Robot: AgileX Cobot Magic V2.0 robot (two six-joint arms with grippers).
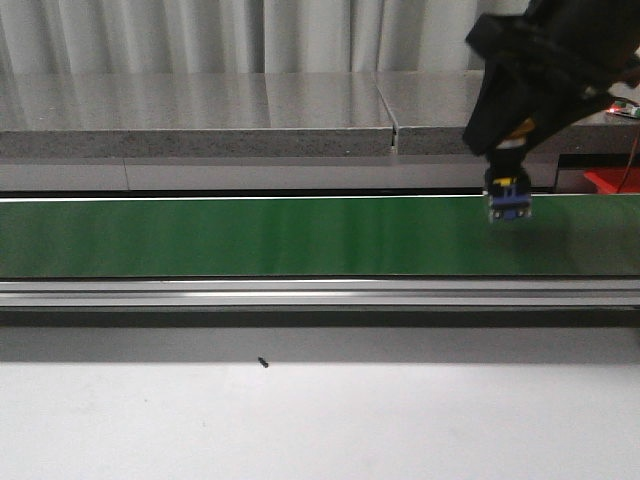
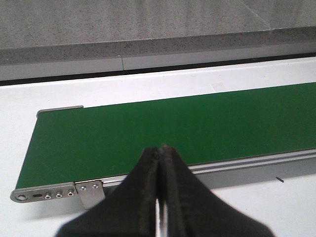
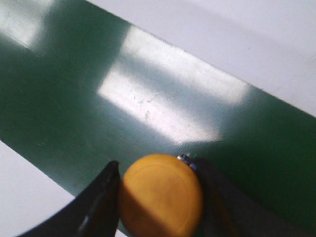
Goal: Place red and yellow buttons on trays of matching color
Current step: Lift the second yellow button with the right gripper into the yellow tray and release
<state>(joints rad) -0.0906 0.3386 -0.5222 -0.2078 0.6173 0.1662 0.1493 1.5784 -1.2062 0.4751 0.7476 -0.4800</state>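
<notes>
Looking forward over the table, I saw the green belt (image 1: 250, 236) running bare across its whole width, with the grey ledge (image 1: 200, 125) behind it and white tabletop (image 1: 300, 420) in front, so room lay open everywhere to the left. My right gripper (image 1: 508, 200) hung over the belt's far right stretch, near its back edge. It pinched a yellow button (image 3: 161, 193), a smooth, round, orange-yellow cap on a black body with a blue end, the cap toward the wrist camera; its long axis ran from the cap down through the body, about upright. My left gripper (image 2: 160, 150) had its fingers pressed together, holding nothing, near the belt's left end.
</notes>
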